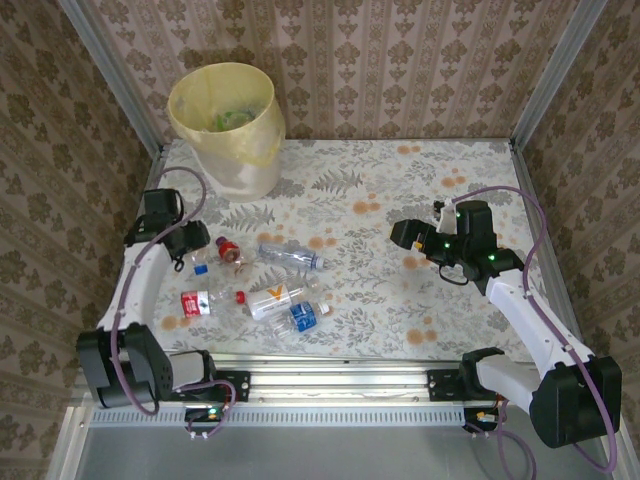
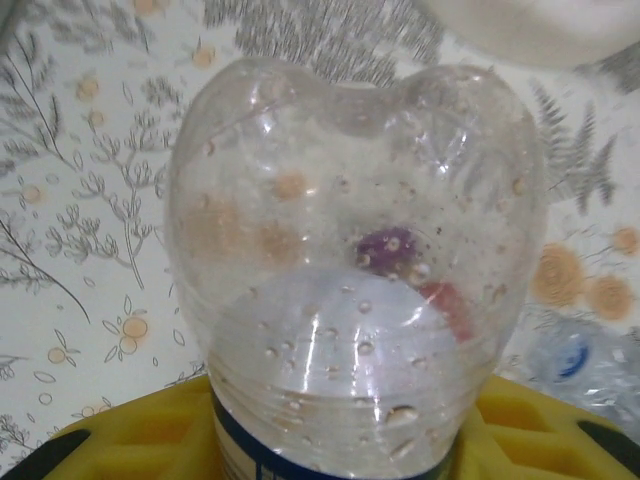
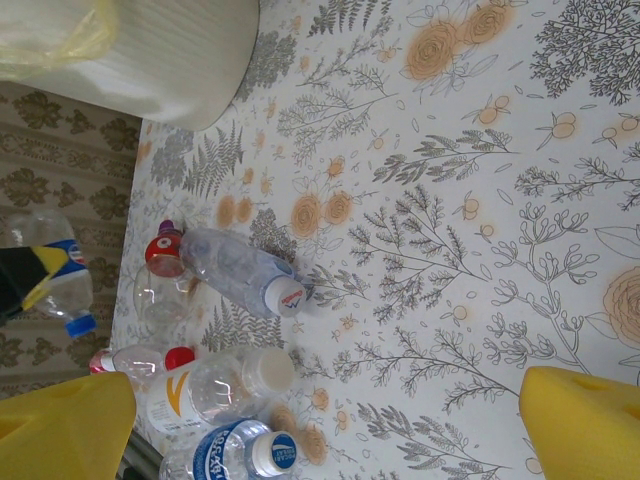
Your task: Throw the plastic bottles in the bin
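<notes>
**L arm has a bottle; bin comes next**

L gripper (image 2: 340,440) is clamped on a small clear plastic bottle w/ blue label band (image 2: 350,250). The pads sit at the label, prob. the stiffest part, so it won't squash out. The bottle is at the table's left side, near the tall pale-yellow bag-lined bin (image 1: 240,165) in the far-left corner.

Its long axis runs approx far-to-near, w/ the lobed base away from the wrist and the blue cap toward the near edge.

R gripper (image 3: 325,425) hangs wide open w/ nothing in it, well apart to the right, likely to keep clear. The other plastic bottles (image 1: 275,298) lie clustered on the floral table (image 1: 400,190).
</notes>
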You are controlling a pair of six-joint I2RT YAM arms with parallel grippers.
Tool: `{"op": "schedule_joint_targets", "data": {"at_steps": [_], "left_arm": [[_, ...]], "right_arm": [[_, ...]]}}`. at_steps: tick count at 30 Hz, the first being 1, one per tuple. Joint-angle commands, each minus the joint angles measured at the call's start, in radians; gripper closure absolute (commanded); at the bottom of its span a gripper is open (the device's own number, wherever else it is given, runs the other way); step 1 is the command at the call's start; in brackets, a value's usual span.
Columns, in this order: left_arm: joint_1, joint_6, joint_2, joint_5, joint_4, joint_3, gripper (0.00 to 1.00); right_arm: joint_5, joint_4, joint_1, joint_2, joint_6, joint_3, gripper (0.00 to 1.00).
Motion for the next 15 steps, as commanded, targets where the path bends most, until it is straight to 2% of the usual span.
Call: {"op": "schedule_joint_targets", "data": {"at_steps": [1,9,15], "left_arm": [[-0.008,0.007,-0.079,0.050,0.030,0.062,0.62],[-0.046,-0.014,-0.182,0.171,0.129,0.168,0.63],[-0.069,-0.080,-0.201,0.265,0.271,0.226,0.63]], "right_arm": [[-0.013,0.003,-0.006,-0.013,-0.012,0.001,0.00],[-0.009,0.000,-0.006,-0.018,-0.012,0.000,0.00],[-0.009,0.003,-0.006,-0.020,-0.009,-0.003,0.00]]}}
